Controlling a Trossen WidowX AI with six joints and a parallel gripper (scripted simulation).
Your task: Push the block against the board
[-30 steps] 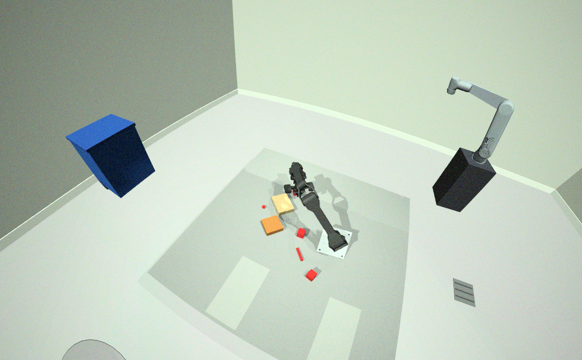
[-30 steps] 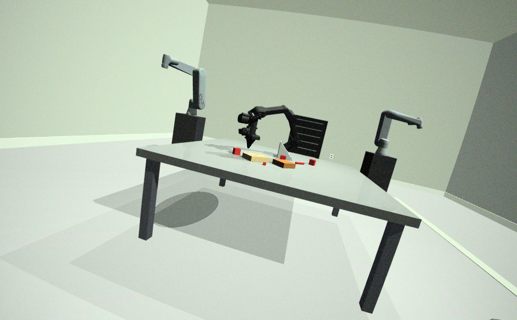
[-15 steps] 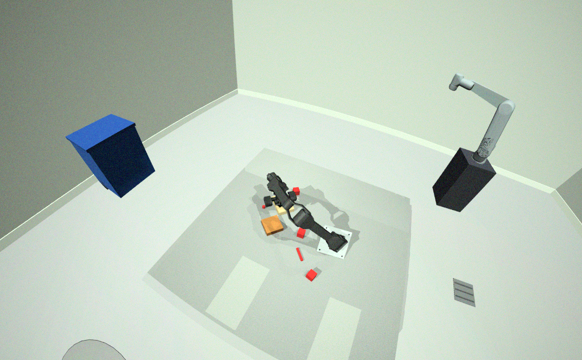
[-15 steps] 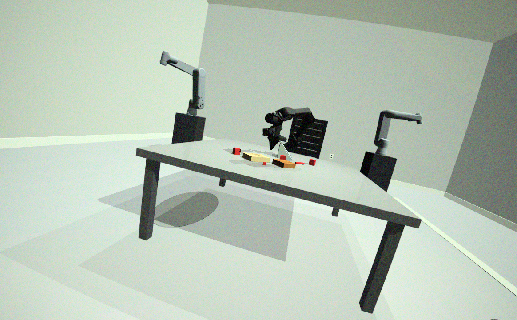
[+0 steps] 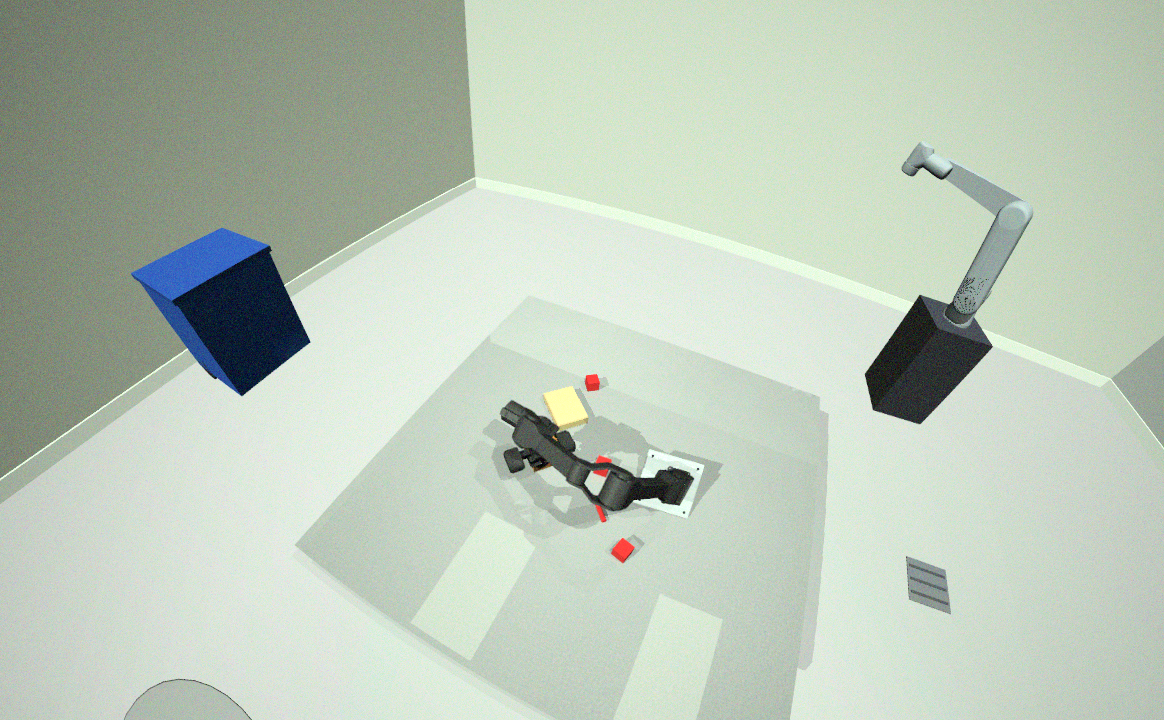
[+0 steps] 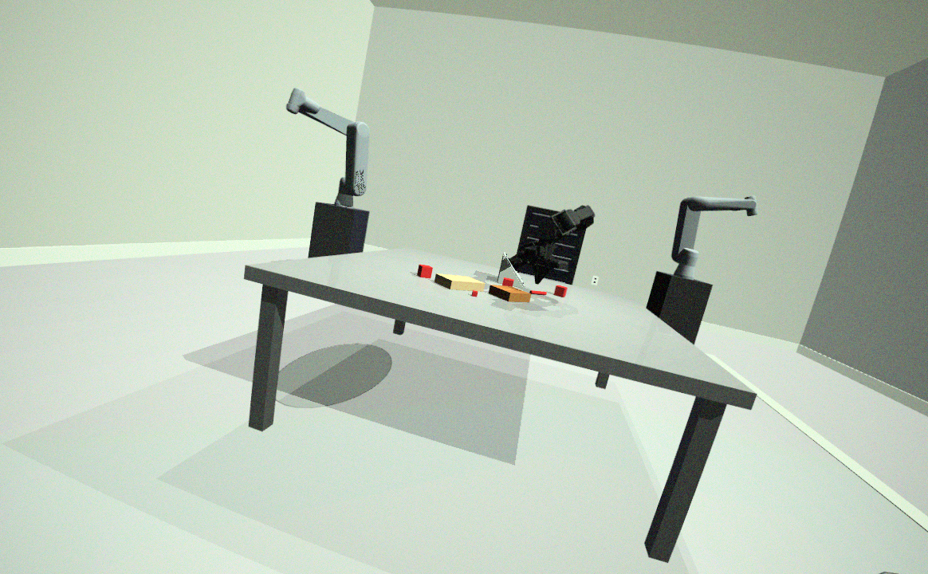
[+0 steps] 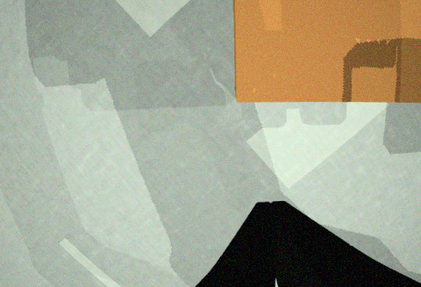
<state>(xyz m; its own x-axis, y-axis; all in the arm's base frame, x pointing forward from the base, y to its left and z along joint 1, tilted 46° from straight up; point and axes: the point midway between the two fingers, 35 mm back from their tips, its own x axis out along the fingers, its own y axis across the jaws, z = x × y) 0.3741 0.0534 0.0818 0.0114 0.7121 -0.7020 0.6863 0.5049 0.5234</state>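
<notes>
The orange square block (image 6: 512,292) (image 7: 307,72) lies flat on the table. In the top view my arm hides nearly all of it. The pale yellow board (image 5: 565,408) (image 6: 460,281) lies flat close by, with a narrow gap between them in the exterior view; no side contact shows. My gripper (image 6: 539,280) (image 7: 269,215) is shut and empty. It points down beside the orange block, on the side facing my arm's base. In the wrist view the block's corner is ahead and to the right, apart from the fingertips. Their exact height is hard to tell.
Red cubes (image 5: 592,382) (image 5: 601,464) (image 5: 623,549) and a thin red bar (image 5: 601,513) (image 6: 538,292) lie on the table. A tiny red cube (image 6: 474,293) sits near the board. My base stands on a white plate (image 5: 671,508). Grey arms stand beyond the table.
</notes>
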